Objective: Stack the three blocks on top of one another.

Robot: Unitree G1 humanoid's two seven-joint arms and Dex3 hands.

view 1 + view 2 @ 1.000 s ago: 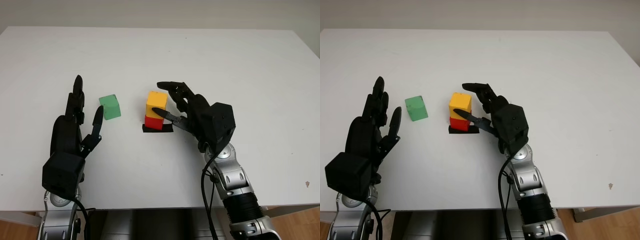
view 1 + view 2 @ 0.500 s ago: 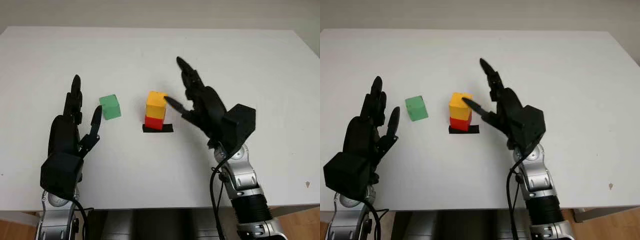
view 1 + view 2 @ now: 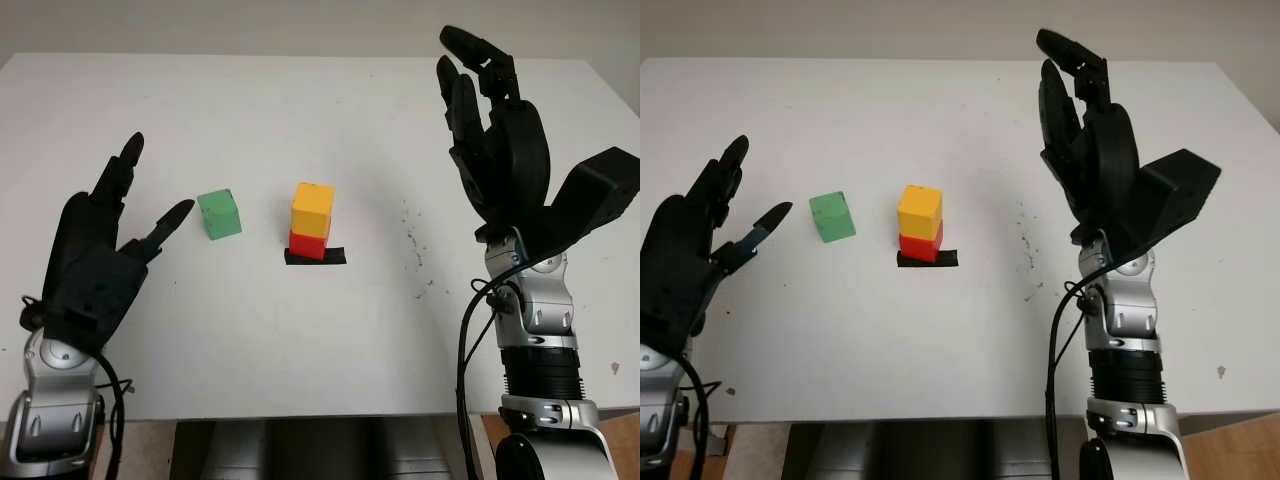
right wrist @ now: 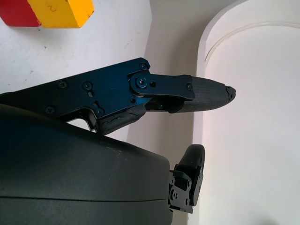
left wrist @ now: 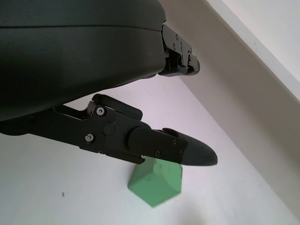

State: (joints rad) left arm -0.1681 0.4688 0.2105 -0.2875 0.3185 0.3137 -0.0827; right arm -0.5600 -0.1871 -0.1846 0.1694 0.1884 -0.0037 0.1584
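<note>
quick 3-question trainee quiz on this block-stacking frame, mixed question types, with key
1. True or false: the green block is on the stack.
2. Which block sits directly on the black mark? A yellow, B red, C green
3. Fill in: the left hand and the raised right hand are both ____.

Key:
1. False: it stands alone on the table, left of the stack.
2. B: the red block, with the yellow block on it.
3. Open, holding nothing.

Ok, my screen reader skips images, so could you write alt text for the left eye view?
A yellow block sits on a red block at the middle of a white table, with a green block alone to their left. The open left hand is beside the green block; the open right hand is raised at right.
</note>
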